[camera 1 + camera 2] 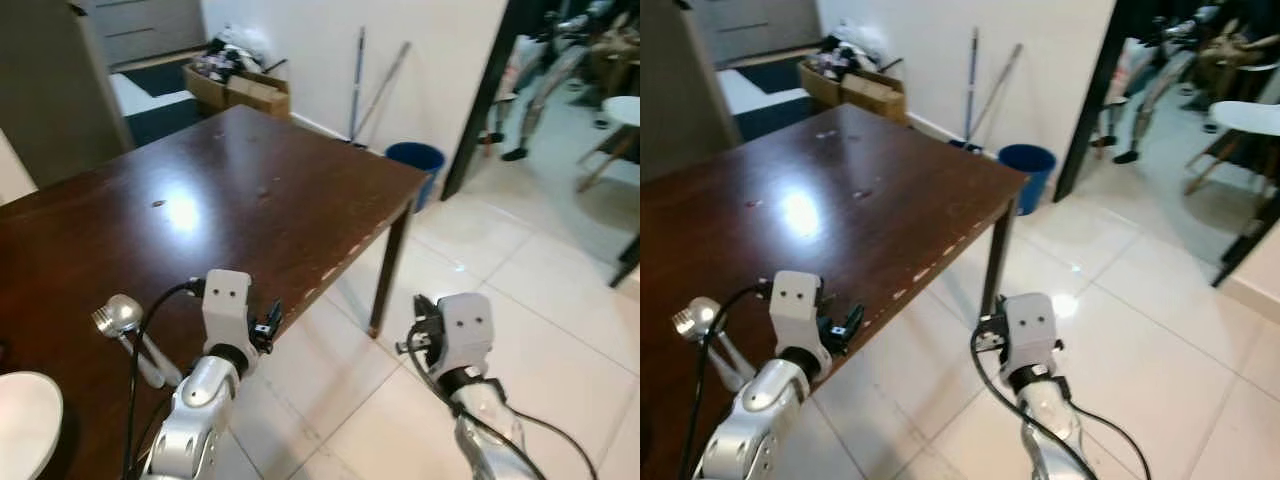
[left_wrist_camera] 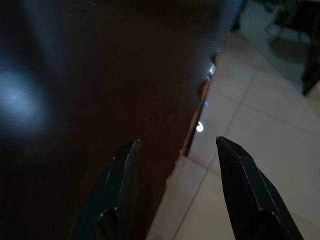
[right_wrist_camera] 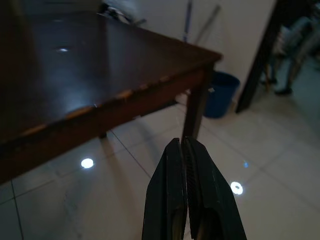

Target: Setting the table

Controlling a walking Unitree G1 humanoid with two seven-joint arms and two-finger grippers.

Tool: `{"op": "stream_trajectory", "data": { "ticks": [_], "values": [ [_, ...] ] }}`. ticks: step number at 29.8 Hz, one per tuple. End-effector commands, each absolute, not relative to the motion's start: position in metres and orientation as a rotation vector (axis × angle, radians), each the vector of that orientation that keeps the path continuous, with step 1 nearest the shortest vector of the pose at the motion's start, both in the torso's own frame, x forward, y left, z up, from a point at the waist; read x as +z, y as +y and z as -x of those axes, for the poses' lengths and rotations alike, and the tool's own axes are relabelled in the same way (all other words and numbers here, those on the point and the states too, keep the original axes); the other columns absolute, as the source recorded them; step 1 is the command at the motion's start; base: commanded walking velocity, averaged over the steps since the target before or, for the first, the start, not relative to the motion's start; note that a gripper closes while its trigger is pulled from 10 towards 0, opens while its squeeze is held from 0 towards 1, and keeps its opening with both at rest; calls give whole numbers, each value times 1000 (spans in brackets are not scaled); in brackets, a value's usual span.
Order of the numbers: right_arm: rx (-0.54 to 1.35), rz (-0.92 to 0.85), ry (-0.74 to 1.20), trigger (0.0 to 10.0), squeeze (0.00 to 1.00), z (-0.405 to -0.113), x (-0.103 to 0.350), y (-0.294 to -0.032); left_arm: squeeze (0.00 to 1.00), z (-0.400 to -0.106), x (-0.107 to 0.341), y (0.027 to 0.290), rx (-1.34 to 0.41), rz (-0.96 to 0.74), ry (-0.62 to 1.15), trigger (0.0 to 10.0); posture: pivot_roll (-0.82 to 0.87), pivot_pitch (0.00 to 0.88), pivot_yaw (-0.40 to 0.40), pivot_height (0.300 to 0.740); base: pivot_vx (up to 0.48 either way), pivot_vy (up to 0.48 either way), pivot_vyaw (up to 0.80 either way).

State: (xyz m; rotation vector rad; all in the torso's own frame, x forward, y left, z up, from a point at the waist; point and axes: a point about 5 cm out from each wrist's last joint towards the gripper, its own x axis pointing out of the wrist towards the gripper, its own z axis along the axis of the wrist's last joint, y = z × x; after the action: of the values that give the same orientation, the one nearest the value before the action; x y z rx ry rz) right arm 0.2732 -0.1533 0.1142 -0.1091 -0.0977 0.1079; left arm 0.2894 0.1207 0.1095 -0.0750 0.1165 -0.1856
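The left gripper (image 2: 175,192) hovers over the table (image 1: 250,190) edge, fingers (image 2: 122,185) spread. A spoon (image 1: 125,325) and white plate (image 1: 25,420) lie behind them. The right gripper (image 3: 185,185), fingers pressed together, hangs above the floor (image 3: 125,200) beside the table.

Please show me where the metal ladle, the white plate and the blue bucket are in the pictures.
metal ladle (image 1: 121,316): left eye view, on its shiny bowl, lying on the table.
white plate (image 1: 25,420): left eye view, on its visible white surface at the table's near edge.
blue bucket (image 1: 416,157): left eye view, on its rim beside the wall.
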Motion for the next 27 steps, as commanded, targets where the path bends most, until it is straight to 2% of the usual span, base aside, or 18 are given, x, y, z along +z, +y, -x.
{"op": "stream_trajectory", "data": {
  "ticks": [1,27],
  "values": [
    [115,101,-77,10000,0,-272,110,-151,0,-288,104,122,-179,79,144,10000,-136,0,105,740,0,0,-800],
    [111,98,-75,10000,0,-274,110,-152,0,-290,102,122,-183,81,151,10000,-137,0,108,740,0,0,-800]
  ]
}}
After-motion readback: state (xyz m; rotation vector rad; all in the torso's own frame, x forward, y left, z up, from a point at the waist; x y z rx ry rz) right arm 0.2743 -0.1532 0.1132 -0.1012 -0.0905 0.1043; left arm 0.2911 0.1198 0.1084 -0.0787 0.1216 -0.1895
